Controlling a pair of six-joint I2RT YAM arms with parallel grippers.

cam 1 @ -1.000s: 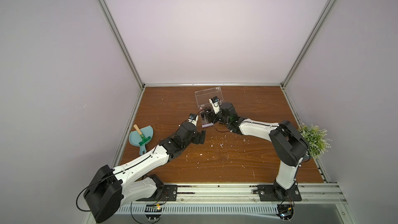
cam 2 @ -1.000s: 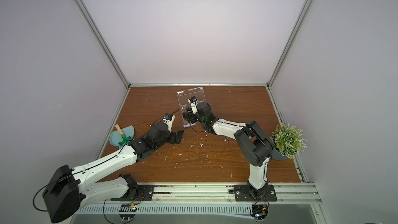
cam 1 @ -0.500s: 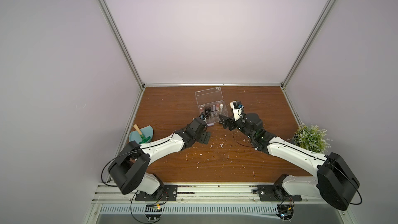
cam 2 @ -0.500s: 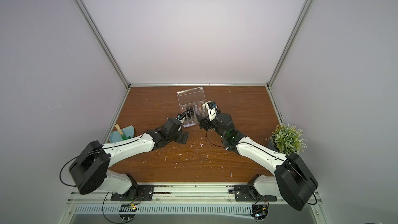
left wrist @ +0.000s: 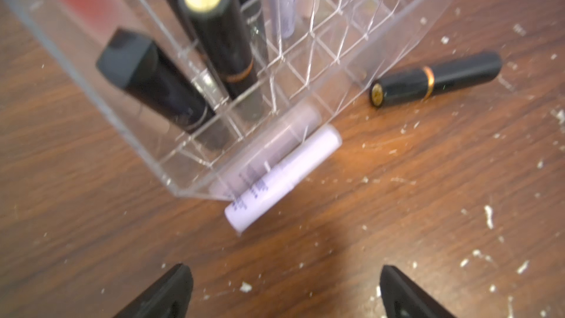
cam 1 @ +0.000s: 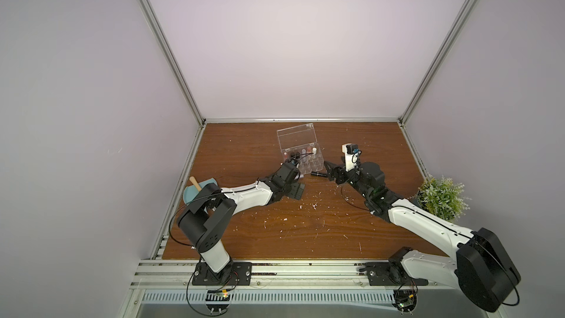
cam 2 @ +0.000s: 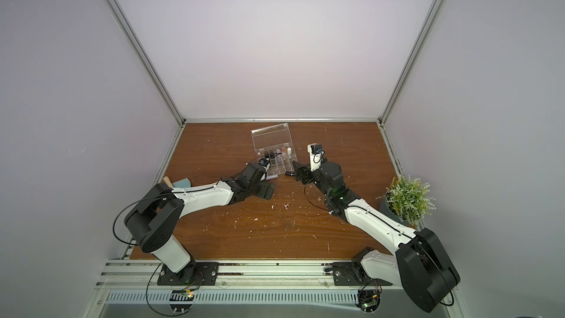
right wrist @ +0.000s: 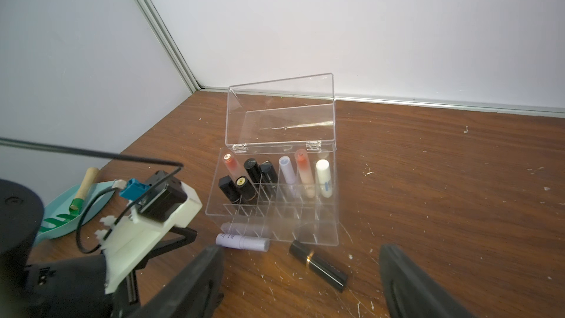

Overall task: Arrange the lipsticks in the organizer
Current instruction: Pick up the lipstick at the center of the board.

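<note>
Brown wood-grain tabletop, flecked with white crumbs, carries a clear acrylic organizer [right wrist: 305, 209] with a grid of square compartments, its hinged lid standing open. Eight lipstick tubes [right wrist: 287, 171] stand in its two rows nearest the hinge: black, lilac, pink-red and white. Close against the organizer's front wall lies a lilac cylindrical tube [right wrist: 243, 242]. Just beside that wall's other corner lies a glossy black lipstick [right wrist: 318, 263] with a gold band. Facing the lilac one, the left gripper [left wrist: 282, 270] has its jaws wide apart and empty. By the black one, the right gripper [right wrist: 301, 249] is likewise spread and empty. Well apart from the organizer, near the left arm, sits a teal plastic dustpan [right wrist: 70, 209].
</note>
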